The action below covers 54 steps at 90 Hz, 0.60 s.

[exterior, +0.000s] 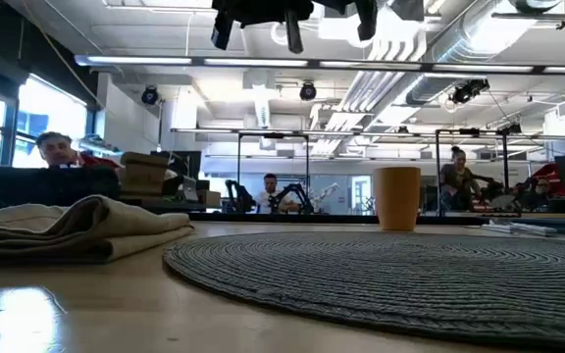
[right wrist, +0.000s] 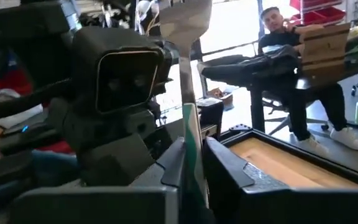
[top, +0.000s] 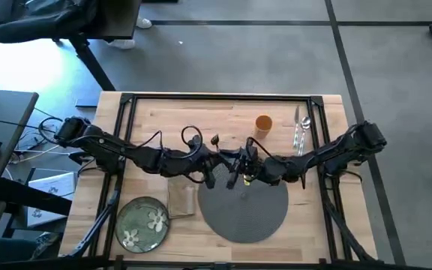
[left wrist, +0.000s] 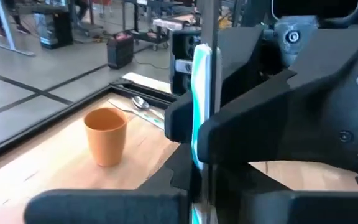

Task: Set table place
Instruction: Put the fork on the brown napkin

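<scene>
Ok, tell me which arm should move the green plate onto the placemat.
Left. The plate lies at the table's front-left corner, on the left arm's side of the placemat. Both grippers hover together over the mat's far edge, left gripper nearer the plate, right gripper beyond it.

Placemat (top: 244,206) near the table's (top: 201,112) front edge, napkin (top: 181,199) just left of it, plate (top: 142,223) farther left, cup (top: 263,124) behind, cutlery (top: 301,133) right of cup.

Grey floor (top: 276,60) with dark seams, ceiling ducts (exterior: 400,44) (bright windows (exterior: 37,118)).
</scene>
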Tool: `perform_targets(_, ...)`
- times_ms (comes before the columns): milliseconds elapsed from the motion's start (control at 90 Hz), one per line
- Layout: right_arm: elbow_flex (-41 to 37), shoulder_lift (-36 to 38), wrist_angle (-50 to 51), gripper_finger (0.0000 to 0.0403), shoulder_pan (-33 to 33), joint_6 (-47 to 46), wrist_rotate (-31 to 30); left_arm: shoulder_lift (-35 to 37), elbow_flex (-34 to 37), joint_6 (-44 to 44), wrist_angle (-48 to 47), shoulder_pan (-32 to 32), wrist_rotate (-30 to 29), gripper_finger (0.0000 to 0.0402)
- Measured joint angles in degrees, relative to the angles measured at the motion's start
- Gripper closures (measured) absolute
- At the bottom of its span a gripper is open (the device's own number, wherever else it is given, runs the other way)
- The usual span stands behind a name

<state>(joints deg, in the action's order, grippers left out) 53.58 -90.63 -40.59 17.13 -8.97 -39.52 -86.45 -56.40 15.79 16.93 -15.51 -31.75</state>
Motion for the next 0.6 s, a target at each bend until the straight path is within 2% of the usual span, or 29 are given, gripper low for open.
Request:
perform_targets(144,-0.01,4.70,5.85,0.0333,0.53,1.35,0.80,1.82,-0.07,2.19,-4.03,-1.47,1.22,0.0396)
perform_targets(311,0.00,11.85,19.39,0.0312,0.81,-0.08,-0.51,5.28,0.00,8.53,-13.62,-3.85,2.36,0.0397)
perform_targets(600,0.02,18.47,43.88,0.0305,1.99,-11.34,-1.03,8.37,0.00,26.67,-27.52,-13.64,-8.29,0.0397)
